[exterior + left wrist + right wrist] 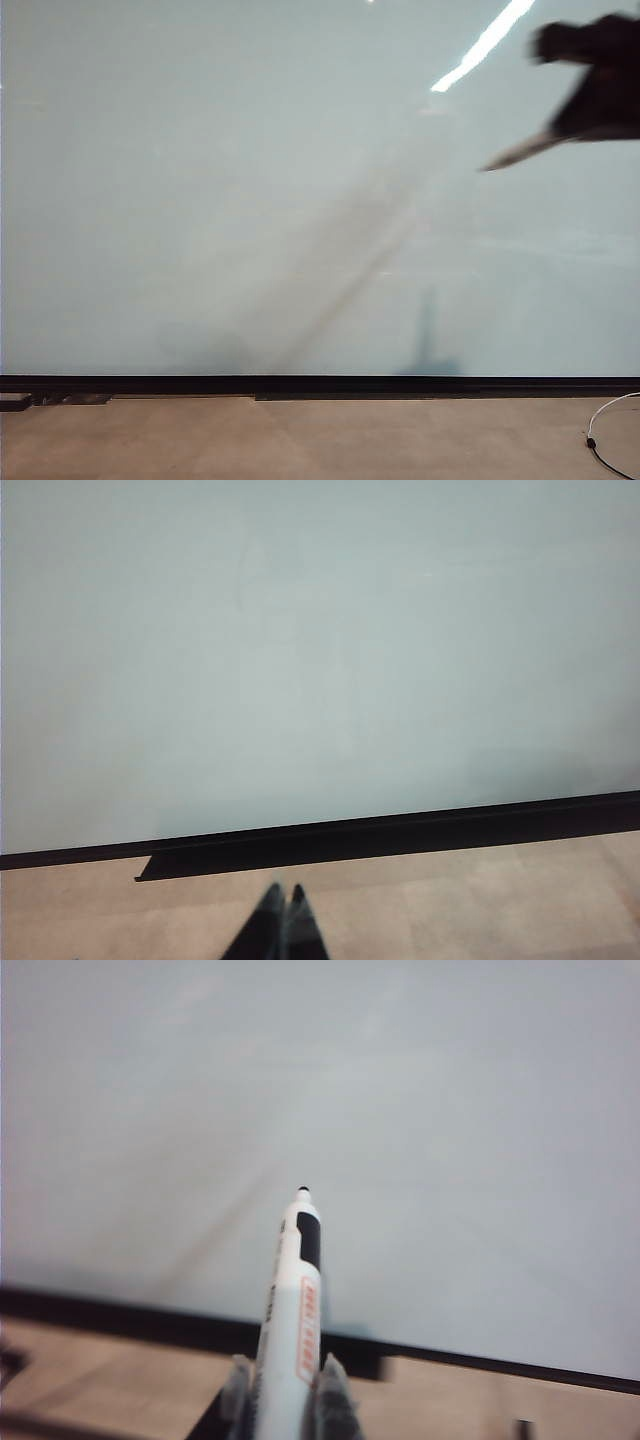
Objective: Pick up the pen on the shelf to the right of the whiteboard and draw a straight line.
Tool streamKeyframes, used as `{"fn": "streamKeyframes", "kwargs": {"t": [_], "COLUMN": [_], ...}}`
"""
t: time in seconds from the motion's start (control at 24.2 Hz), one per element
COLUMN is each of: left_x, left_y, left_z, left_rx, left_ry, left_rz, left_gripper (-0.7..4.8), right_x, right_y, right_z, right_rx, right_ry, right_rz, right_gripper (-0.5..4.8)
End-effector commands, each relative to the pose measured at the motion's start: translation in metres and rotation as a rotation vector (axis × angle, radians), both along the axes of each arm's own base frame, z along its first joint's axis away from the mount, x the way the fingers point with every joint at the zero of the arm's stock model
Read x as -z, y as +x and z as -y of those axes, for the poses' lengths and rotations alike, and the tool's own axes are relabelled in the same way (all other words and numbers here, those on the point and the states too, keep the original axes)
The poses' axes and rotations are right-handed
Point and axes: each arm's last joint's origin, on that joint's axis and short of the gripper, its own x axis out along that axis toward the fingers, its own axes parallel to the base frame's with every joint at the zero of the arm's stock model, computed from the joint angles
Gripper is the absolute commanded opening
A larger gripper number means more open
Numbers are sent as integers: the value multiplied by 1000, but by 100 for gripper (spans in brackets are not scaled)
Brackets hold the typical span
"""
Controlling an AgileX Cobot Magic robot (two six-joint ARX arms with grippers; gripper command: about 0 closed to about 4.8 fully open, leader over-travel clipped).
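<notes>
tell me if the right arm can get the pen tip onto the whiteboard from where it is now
Probably yes: the right end effector grips the pen, tip pointing at the bare whiteboard, with nothing between them. The left end effector sits low, out of the way.

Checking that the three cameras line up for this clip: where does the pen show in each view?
Exterior view: the pen is at upper right, blurred, pointing down-left from the right gripper, in front of the whiteboard.
Left wrist view: no pen; only the shut left gripper low in frame.
Right wrist view: the pen stands bottom centre, clamped in the right gripper, tip toward the board.
Shared landmark: the whiteboard's black strip along its lower edge.
</notes>
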Motion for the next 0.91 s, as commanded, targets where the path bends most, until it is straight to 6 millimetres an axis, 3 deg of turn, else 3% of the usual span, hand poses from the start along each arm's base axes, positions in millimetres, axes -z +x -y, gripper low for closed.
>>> {"fn": "streamKeyframes", "kwargs": {"t": [0.04,0.16,0.37,0.91], "left_x": [-2,-2,-2,-2], "left_y": [0,0,0,0], "left_z": [0,0,0,0], "left_rx": [0,0,0,0], "left_ry": [1,1,1,1], "left_rz": [13,13,13,13], "left_gripper": [-5,-5,-5,-5], "right_x": [4,14,20,27], "right_y": [10,24,70,99], "right_z": [-24,-50,-114,-144], "right_rx": [-42,-97,-261,-374], "right_ry": [60,64,82,89], "right_rz": [61,46,42,37], "right_gripper": [-5,-5,-5,-5]}}
